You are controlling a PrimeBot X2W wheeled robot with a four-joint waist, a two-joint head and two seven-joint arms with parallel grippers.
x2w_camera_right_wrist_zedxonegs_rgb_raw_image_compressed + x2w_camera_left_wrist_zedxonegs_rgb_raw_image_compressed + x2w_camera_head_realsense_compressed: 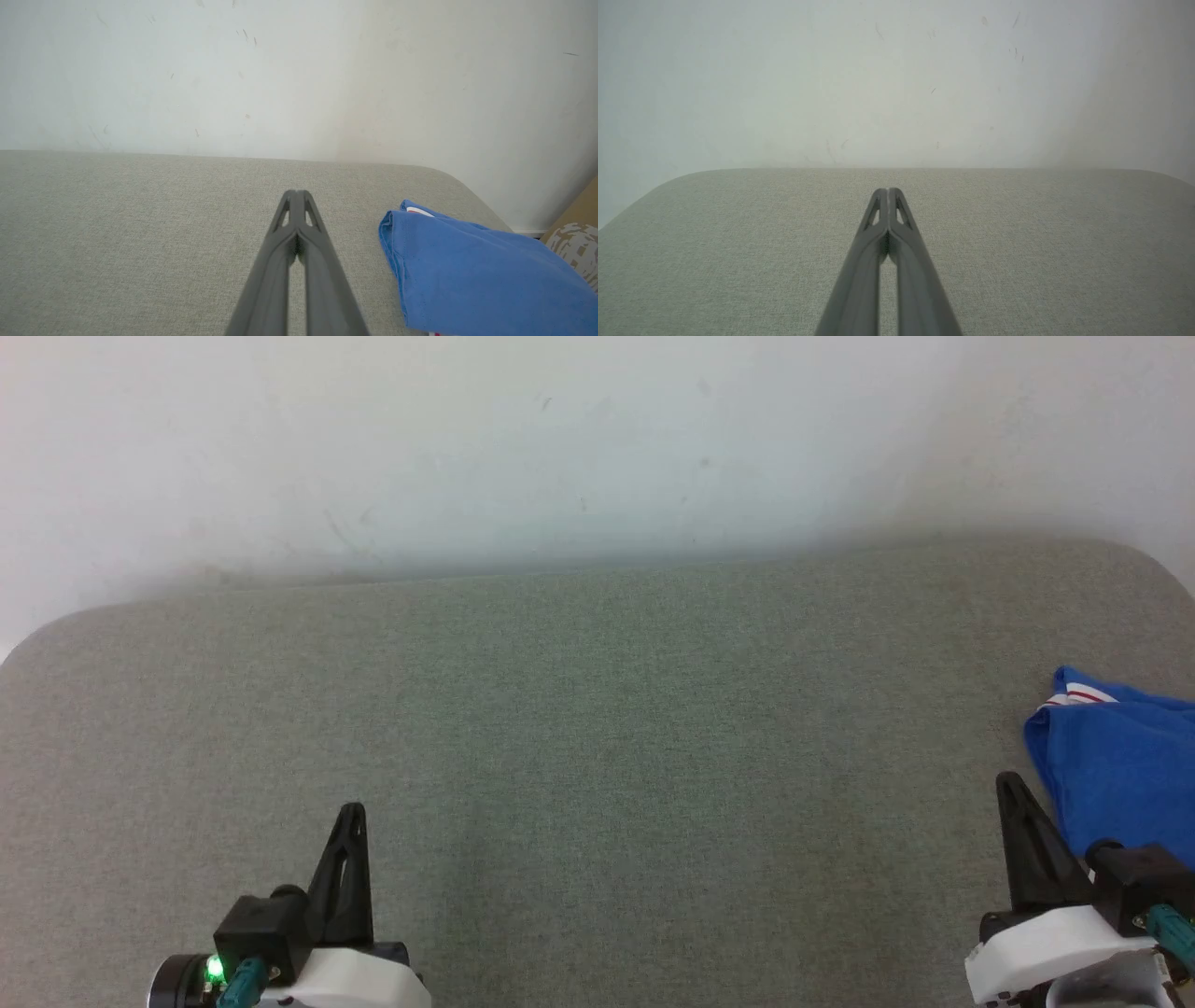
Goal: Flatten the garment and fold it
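I am holding my left claw (353,812) low at the near left of the table (597,709), its two dark fingers pressed together into a single point that is aiming toward the far wall (560,448). In the left wrist view the same claw (888,191) is showing its tips meeting with no gap and nothing pinched between them, and grey-green cloth is spreading out on every side of it.

Moving right, the middle of the table is lying as flat woven fabric that is running back to a rounded far edge under the pale, scuffed wall.

At the near right I am keeping my right claw (1008,779) clenched as well, fingers closed tip to tip on nothing, as its own wrist view (295,192) is making plain.

The garment (1120,765) is sitting just to the right of that claw, at the table's right edge, lying in a bright blue bundle with smooth layers doubled over one another. It is close beside my right fingers but not touching them; a strip of table is showing between the two in the right wrist view. A bit of red-and-white stripe trim (1083,695) is peeking out at its far left corner. The shirt is running off the right side of the head view, so I cannot tell how far it is reaching.
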